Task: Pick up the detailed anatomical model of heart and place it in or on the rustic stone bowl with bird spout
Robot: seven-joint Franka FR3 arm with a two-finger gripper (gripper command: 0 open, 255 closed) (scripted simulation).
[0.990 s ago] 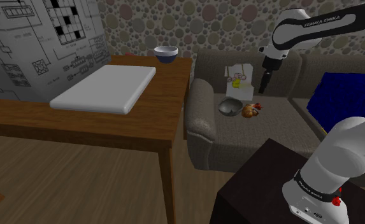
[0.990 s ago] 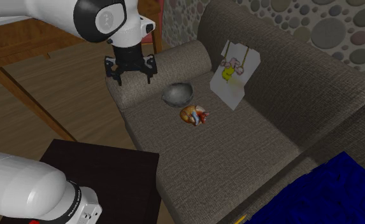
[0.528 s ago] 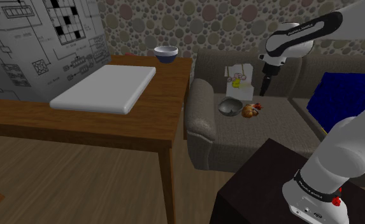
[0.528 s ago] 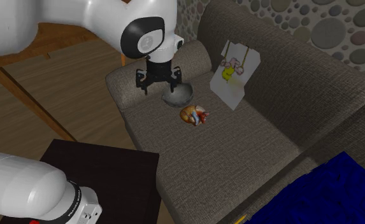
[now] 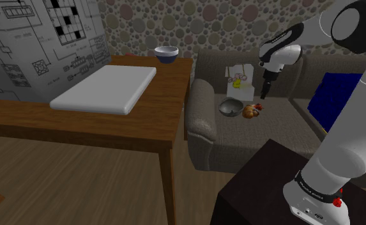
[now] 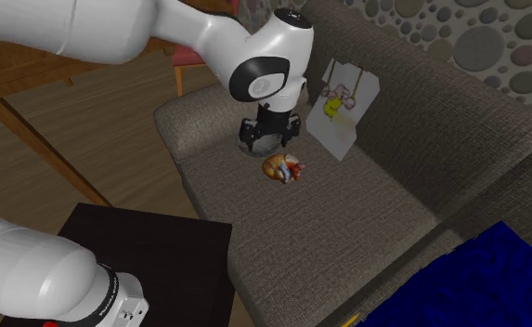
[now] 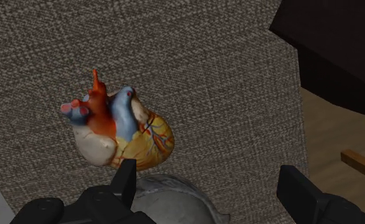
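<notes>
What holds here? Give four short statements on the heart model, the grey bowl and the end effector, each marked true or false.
The heart model lies on the sofa seat beside the grey bowl. True.
The end effector is shut on the heart model. False: it is open and holds nothing.
The heart model sits inside the grey bowl. False: it lies outside it, on the seat.
A blue bowl stands on the wooden table. True.

heart model (image 5: 250,112): sitting on the sofa (image 5: 264,137) seat, just beside the bowl (image 5: 229,107), on the shoulder view's right of it
end effector (image 5: 262,96): up over those two
card (image 5: 239,80): propped on the backrest behind them
counter (image 5: 143,121): shoulder view's left of the sofa, slab (image 5: 108,88) on top
</notes>
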